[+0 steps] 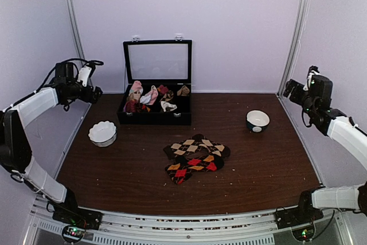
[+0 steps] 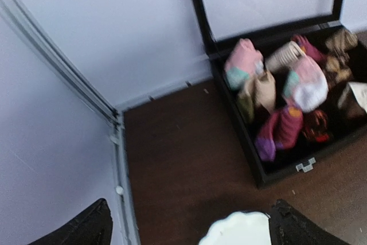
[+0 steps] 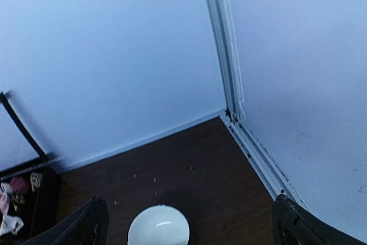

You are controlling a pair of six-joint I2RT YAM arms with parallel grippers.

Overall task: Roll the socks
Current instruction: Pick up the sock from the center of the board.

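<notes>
The socks (image 1: 196,159) lie in a loose flat heap near the middle of the dark wooden surface (image 1: 264,167), the pair with tan and cream diamonds toward the back and the pair with red and orange diamonds overlapping them on the near side; nothing touches them. Both arms are raised at the sides, well apart from the heap. The left jaws stand wide open and hold nothing: in the left wrist view the two dark fingers (image 2: 86,228) sit at the bottom corners, with the rim of a white scalloped bowl (image 2: 238,230) between them. The right jaws are likewise spread wide and empty, their fingers (image 3: 292,222) framing a small bowl (image 3: 159,228) that is white inside and dark outside. At the back of the surface a black box (image 1: 155,116) sits with its glass lid upright, filled with rolled sock bundles (image 1: 150,96) in pink, white, tan and magenta. The scalloped bowl is to the left of the heap, the small bowl to its right
</notes>
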